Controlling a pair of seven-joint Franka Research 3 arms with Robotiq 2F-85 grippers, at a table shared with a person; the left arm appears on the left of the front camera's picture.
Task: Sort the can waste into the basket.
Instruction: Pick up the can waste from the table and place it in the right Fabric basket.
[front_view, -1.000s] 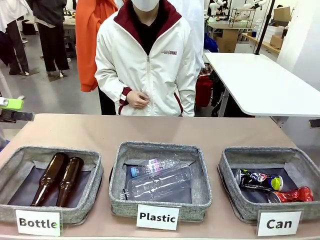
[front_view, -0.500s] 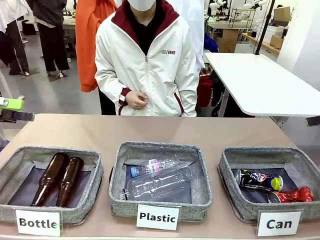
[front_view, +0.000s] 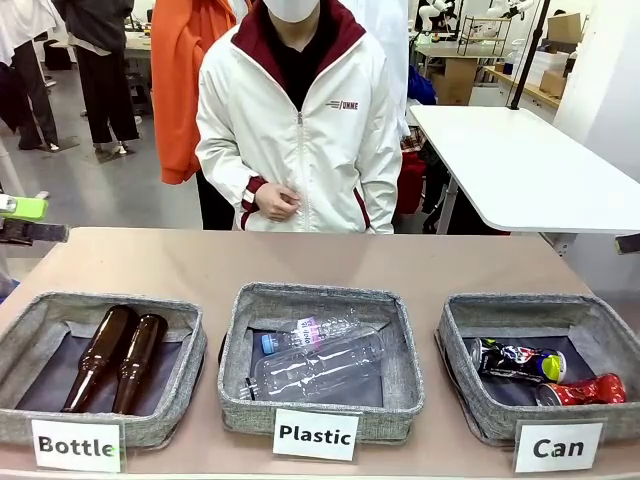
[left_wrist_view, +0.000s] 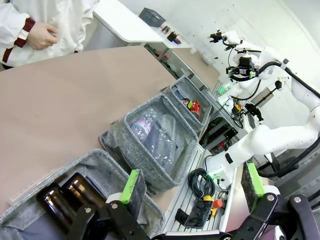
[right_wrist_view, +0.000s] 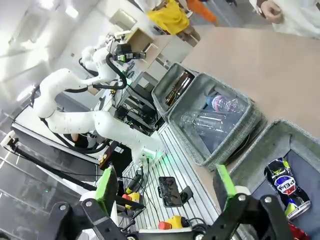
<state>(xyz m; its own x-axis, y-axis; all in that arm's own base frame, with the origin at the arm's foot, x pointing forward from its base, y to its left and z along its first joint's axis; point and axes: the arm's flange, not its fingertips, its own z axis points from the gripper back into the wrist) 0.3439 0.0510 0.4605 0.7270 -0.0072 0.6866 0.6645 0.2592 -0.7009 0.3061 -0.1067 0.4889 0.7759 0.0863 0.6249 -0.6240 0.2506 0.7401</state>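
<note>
While both cans (front_view: 540, 372) stay in basket (front_view: 520, 310) | person shifted right | both tools (left_wrist_view: 192, 186) (right_wrist_view: 165, 187) gape

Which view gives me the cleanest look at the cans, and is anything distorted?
Front view: sharp and evenly lit, dark can and red can clear in the basket. Right wrist view: tilted, wide-angle curve, glare upper left. Left wrist view: cans tiny, table edge bowed.

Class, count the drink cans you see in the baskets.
2. The dark can and the crushed red can both lie in the right-hand basket marked "Can".
</note>
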